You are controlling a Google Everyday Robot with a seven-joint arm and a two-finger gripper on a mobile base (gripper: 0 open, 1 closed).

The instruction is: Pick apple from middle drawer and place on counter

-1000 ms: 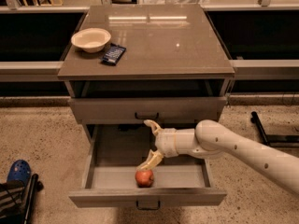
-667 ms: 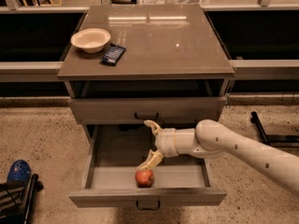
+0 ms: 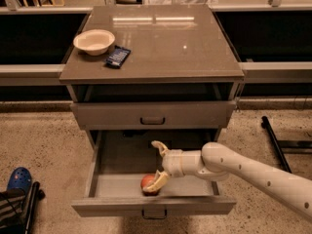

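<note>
The apple (image 3: pixel 147 183), small and red-orange, lies near the front of the open middle drawer (image 3: pixel 195 205), the lowest pulled-out tray of the cabinet. My gripper (image 3: pixel 157 165) reaches into the drawer from the right on a white arm. It is open, with one finger up toward the drawer's back and the lower finger reaching across the apple. The apple is not between the fingers. The glossy counter (image 3: pixel 165 48) tops the cabinet.
A cream bowl (image 3: pixel 94 41) and a dark flat packet (image 3: pixel 118 56) sit on the counter's left part. The drawer above (image 3: pixel 153 115) is shut. A blue shoe (image 3: pixel 18 178) and dark gear lie on the floor at left, and a black stand (image 3: pixel 278 143) at right.
My gripper has dropped slightly, and its lower finger now reaches across the apple. The apple has not moved.
</note>
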